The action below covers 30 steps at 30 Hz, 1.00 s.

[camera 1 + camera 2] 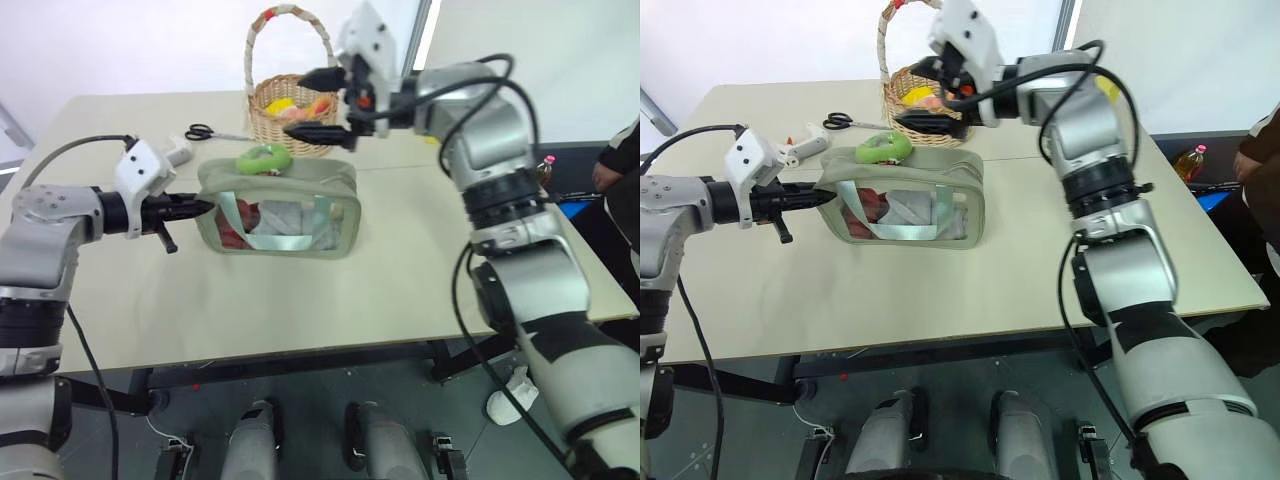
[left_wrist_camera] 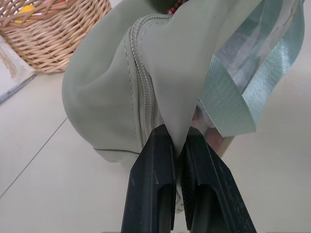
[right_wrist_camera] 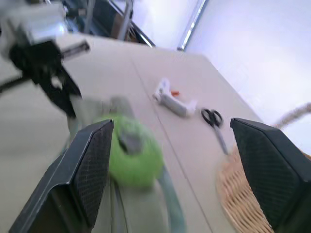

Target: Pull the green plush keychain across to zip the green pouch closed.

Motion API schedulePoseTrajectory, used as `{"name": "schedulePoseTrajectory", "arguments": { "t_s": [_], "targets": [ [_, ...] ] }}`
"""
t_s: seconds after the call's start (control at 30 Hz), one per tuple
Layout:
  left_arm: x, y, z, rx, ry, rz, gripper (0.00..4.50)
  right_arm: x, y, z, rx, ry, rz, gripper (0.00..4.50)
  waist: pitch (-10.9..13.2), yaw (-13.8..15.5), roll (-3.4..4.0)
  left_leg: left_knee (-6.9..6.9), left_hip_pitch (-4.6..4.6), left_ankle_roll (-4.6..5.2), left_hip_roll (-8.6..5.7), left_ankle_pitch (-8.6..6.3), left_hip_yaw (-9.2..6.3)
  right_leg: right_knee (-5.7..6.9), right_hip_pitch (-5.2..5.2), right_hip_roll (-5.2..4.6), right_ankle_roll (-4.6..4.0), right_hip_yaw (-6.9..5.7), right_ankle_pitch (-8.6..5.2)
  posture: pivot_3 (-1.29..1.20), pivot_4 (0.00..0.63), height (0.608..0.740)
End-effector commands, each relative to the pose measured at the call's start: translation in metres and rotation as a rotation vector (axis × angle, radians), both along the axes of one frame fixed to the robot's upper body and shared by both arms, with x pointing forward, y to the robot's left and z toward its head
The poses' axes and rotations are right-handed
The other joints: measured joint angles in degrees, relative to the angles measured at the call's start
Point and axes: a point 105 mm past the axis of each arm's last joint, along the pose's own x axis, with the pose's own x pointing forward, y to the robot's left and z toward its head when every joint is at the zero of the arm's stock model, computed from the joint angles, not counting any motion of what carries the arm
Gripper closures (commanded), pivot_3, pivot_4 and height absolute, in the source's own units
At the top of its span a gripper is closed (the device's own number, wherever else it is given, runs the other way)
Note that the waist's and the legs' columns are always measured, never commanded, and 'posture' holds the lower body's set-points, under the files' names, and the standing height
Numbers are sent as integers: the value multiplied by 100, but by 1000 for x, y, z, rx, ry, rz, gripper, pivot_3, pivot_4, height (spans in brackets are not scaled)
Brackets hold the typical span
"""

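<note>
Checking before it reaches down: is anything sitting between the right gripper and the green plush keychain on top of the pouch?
Nothing visible does. The right gripper hangs open above the green plush keychain, with only air between them.

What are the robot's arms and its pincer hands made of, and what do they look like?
Each arm is built of rounded silver-grey shells joined by black rings, with black cables looping along the outside. The wrists carry white angular housings. The left gripper and right gripper each have two flat black fingers with finely textured pads.
</note>
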Motion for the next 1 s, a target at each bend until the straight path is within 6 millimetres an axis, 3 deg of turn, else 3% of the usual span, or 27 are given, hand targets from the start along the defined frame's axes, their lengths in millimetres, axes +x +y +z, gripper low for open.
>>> {"name": "schedulePoseTrajectory", "arguments": {
  "t_s": [0.03, 0.2, 0.33, 0.47, 0.63, 0.87, 1.0],
  "targets": [
    [-3, -4, 12, -1, -47, -16, 4500, 15, 10, -8, 61, 161, -87, 514, 0, 10, 0, 0, 0, 0, 0, 0, 0, 0, 1, 0, 0, 0, 0, 0, 150, 740],
    [-3, -6, 12, -4, -48, -17, 4500, 28, 10, -33, 20, 256, -157, 514, 0, 32, 0, 3, -7, 0, -1, 0, 2, -6, 1, -2, 0, 0, 0, 0, 150, 740],
    [-4, -4, 12, -2, -49, -10, 4500, 23, 13, -41, -17, 290, -114, 514, 0, 7, 0, 0, -5, 1, -1, 0, 1, -3, 0, -1, 1, 0, 1, 0, 150, 740],
    [-3, -5, 12, -3, -49, -9, 4500, 20, 14, -33, 22, 291, -81, 1751, 0, 7, 0, 0, -2, 1, -1, 0, 0, 0, 0, -1, 1, 0, 1, 0, 150, 740],
    [-3, -5, 13, -5, -51, -8, 4500, 18, 4, -17, 77, 288, -80, 4437, 0, 13, 0, 0, -3, 0, -1, 0, 0, 0, 0, -1, 1, 0, 1, 0, 150, 740],
    [-2, -7, 12, -7, -49, -12, 4500, 16, -41, 10, 141, 225, -186, 4478, 0, 34, 0, 0, -4, 0, -1, 0, 0, -3, 1, -2, 0, 0, 0, 0, 150, 740],
    [-2, -6, 12, -7, -45, -11, 4500, 25, -91, 23, 146, 86, -401, 4478, 0, 42, 0, 1, -3, -1, -1, -1, 0, -3, 1, -3, 0, 0, 0, 0, 150, 740]
  ]
}}
